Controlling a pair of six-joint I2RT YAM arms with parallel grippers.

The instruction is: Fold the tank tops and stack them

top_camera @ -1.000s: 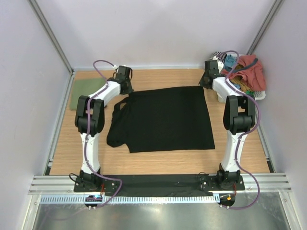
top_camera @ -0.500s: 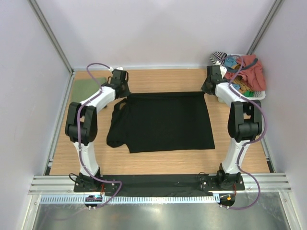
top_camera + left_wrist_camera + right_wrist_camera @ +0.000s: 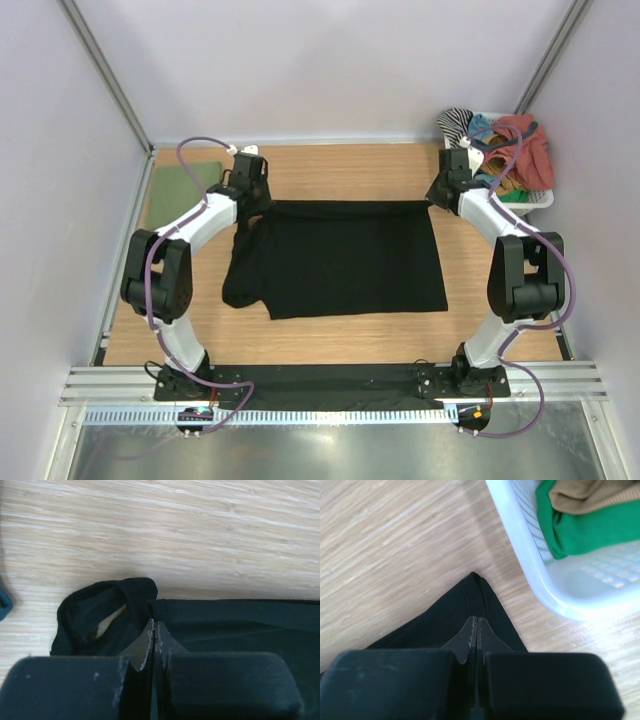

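Black tank top (image 3: 345, 260) cloth is held by both grippers at its far edge. The left gripper (image 3: 154, 630) is squeezed together on the far left corner of the black tank top. Its two fingers (image 3: 145, 652) press tight with no gap, and the dark cloth sits right at their tips. Just beside them a strap (image 3: 100, 612) makes a small loop on the wood.

The right gripper (image 3: 476, 625) is also squeezed tight, on the far right corner of the same top. That corner comes to a point just past its tips.

From above, the far edge of the top runs straight from the left gripper (image 3: 252, 200) to the right gripper (image 3: 440, 195). The rest of it lies spread out on the middle of the bench (image 3: 340, 165). Its left side is bunched up and wrinkly.

A green tank top (image 3: 178, 190) lies flat at the far left corner of the bench, apart from the black one.

A white basket (image 3: 530, 560) sits just beside the right gripper, at the far right corner. Red, teal, striped and green clothes (image 3: 515, 150) are piled in it.
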